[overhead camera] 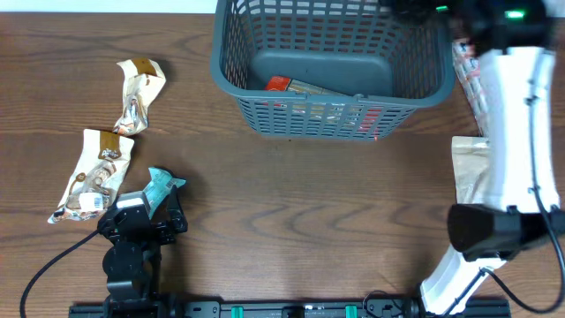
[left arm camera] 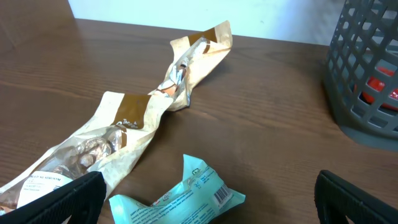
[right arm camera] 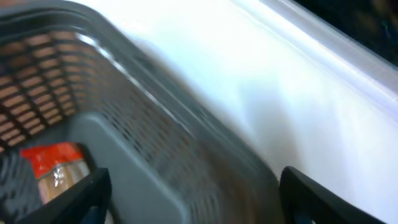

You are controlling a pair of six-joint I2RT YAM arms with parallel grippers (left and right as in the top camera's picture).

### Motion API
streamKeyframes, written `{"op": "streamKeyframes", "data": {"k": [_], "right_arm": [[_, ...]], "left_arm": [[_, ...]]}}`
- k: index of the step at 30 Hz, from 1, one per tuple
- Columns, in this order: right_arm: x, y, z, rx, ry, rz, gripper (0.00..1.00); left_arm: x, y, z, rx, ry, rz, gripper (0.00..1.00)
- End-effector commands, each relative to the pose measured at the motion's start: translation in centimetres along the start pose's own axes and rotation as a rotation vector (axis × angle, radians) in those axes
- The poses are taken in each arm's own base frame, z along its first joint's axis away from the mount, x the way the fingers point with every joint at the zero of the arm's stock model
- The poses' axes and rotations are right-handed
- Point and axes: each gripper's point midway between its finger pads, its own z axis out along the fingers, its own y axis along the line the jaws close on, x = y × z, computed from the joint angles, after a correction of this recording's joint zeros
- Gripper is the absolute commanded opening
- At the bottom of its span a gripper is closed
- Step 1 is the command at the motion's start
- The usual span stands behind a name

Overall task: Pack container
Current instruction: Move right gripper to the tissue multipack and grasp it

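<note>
The dark grey slotted container stands at the back middle of the table, with a red and tan snack pack lying inside. It also shows at the right of the left wrist view and, blurred, in the right wrist view. My left gripper is open, its fingers raised near a teal snack pack lying on the table at the front left. My right gripper is open and empty, high over the container's far right corner.
Two cream and brown snack bags lie at the left, one far and one near. A tan bag and a red-printed white pack lie at the right beside the right arm.
</note>
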Motion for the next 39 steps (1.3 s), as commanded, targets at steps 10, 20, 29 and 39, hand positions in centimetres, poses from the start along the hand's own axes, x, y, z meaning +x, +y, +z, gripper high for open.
{"op": "streamKeyframes", "data": {"k": [10,20,29,39], "right_arm": [[13.7,-12.6,-9.6,0.319,0.312,0.414,0.8],[24.7,-15.7,-6.5,0.351,0.621,0.412,0.84],[31.2,-16.8,-1.4,0.325,0.717,0.436,0.88],[39.5,-14.9,3.4,0.249,0.853,0.541,0.89]], "left_arm": [[0.9,0.4,0.2,-0.02,0.022,-0.004,0.99],[0.8,0.4,0.2,-0.021,0.021,-0.038,0.99],[0.8,0.4,0.2,-0.021,0.021,-0.038,0.98],[0.8,0.4,0.2,-0.021,0.021,-0.038,0.99]]}}
